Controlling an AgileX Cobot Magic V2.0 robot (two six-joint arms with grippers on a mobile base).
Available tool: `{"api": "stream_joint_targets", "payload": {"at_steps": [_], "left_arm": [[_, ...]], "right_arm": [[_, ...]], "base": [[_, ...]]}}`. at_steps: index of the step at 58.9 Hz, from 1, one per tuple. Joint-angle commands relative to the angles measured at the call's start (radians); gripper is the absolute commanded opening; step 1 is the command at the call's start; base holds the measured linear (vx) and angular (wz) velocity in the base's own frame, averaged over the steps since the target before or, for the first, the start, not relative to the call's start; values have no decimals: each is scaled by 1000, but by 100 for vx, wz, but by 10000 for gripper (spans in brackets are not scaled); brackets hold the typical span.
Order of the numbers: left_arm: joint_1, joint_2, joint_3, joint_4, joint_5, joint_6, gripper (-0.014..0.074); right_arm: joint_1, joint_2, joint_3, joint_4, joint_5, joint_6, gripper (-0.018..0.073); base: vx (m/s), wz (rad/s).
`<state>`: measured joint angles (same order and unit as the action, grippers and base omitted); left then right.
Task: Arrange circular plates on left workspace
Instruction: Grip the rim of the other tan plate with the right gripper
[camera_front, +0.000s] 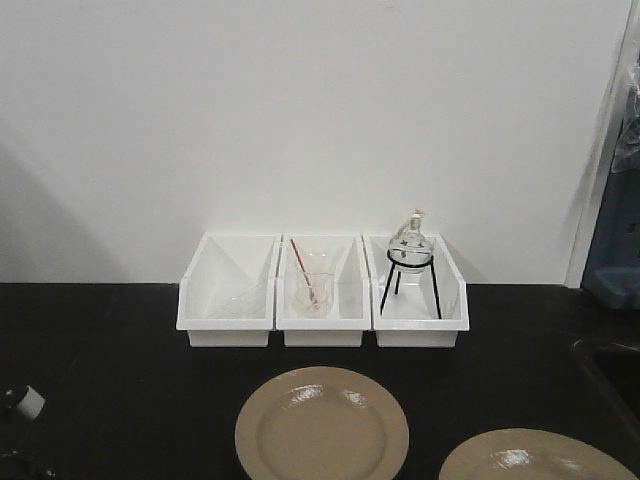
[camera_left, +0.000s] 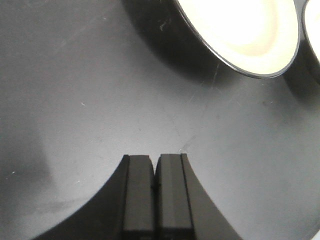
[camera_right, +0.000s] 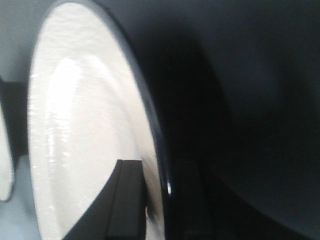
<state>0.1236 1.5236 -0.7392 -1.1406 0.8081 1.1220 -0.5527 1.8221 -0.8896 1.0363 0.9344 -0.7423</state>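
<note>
**Right hand on a plate rim; neither plate on the left yet**

Two round, glossy beige-tan plates with dark rims lie on the flat matte black surface, in front of three white rectangular plastic bins. The centre plate sits about midway across the front view, below the middle bin. The right-hand plate lies further right, partly cut off by the lower edge of the view. The two plates are near each other but apart.

The right hand has the dark rim of the right-hand plate between its fingers, one over the pale face and one on the dark side. It looks clamped on the rim, though the close view is blurred. The left hand is clenched on nothing, fingers pressed together, low over a bare part of the surface.

The task looks to be at its start. Neither plate lies on the left stretch of the surface, where only a small white-capped object shows at the corner. Both plates remain to be carried across, probably the gripped one first.
</note>
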Motion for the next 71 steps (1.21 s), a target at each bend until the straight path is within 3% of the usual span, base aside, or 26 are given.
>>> {"api": "stream_joint_targets", "payload": {"at_steps": [1,31,44,55,71], "left_arm": [[-3,-39,-18,-53,20,2,0],[-3,-39,-18,-53,22,2,0],[-3,-39,-18,-53,22,2,0],[-3,-39,-18,-53,25,2,0],[-3,-39,-18,-53,27,2,0]], "right_arm": [[1,-50,-19,88,43,-36,-8],[28,-150,-19,535,165,-113,-5],[234,-154,-19,757,100,-186,-5],[447,-136,-97,757,-77,-185,-5],[643,-30,-260,757,-233,-176,-5]], "base": [[0,0],[0,0],[0,0],[0,0],[0,0]]}}
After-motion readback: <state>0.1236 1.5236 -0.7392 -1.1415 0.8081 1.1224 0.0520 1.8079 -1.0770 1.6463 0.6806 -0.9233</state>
